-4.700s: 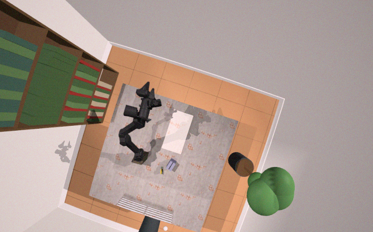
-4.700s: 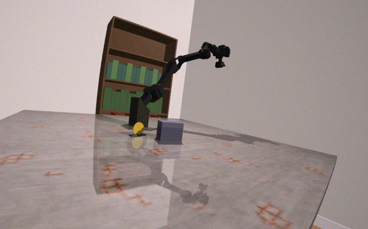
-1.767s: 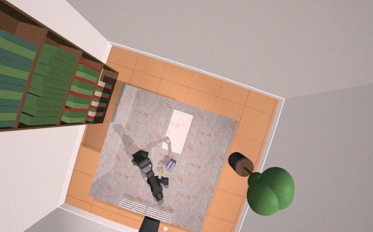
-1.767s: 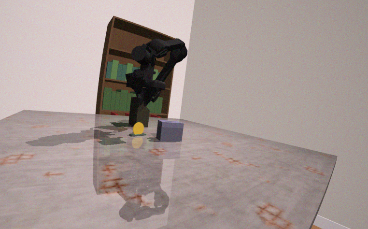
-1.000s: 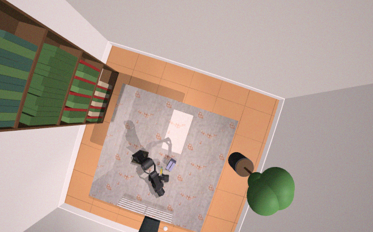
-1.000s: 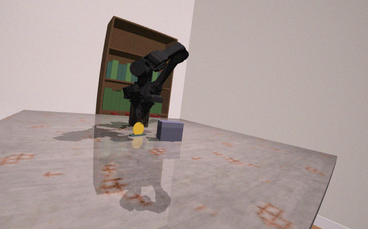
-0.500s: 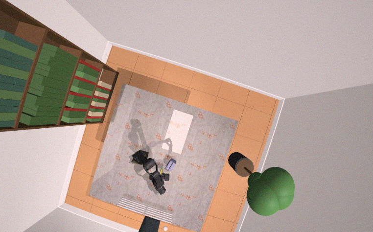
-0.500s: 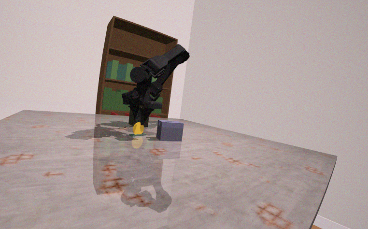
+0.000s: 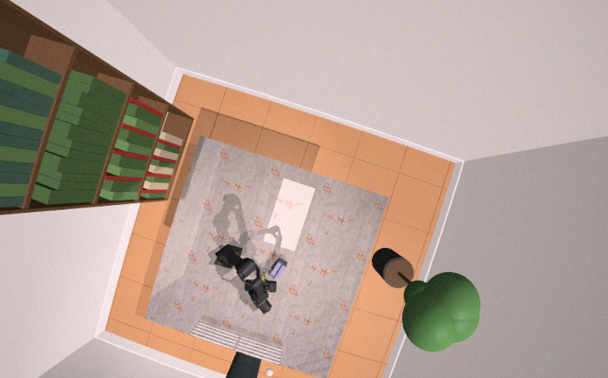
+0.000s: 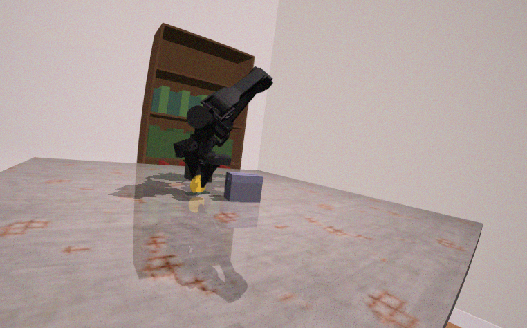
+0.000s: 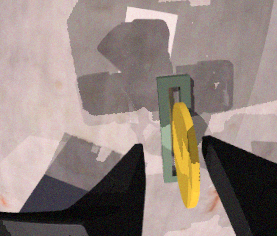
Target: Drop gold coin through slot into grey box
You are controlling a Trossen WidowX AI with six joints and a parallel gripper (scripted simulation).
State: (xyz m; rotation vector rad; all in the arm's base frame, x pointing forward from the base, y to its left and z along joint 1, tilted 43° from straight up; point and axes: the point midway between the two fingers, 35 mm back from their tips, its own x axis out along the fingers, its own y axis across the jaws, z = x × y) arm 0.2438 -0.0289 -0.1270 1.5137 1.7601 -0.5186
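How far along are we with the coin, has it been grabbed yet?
Not yet. The approach looks done: the gripper is low over the holder, its open fingers on either side of the coin. The coin stands on edge in the holder, ungripped. Left: close, lift, carry to the grey box and drop it through the slot.
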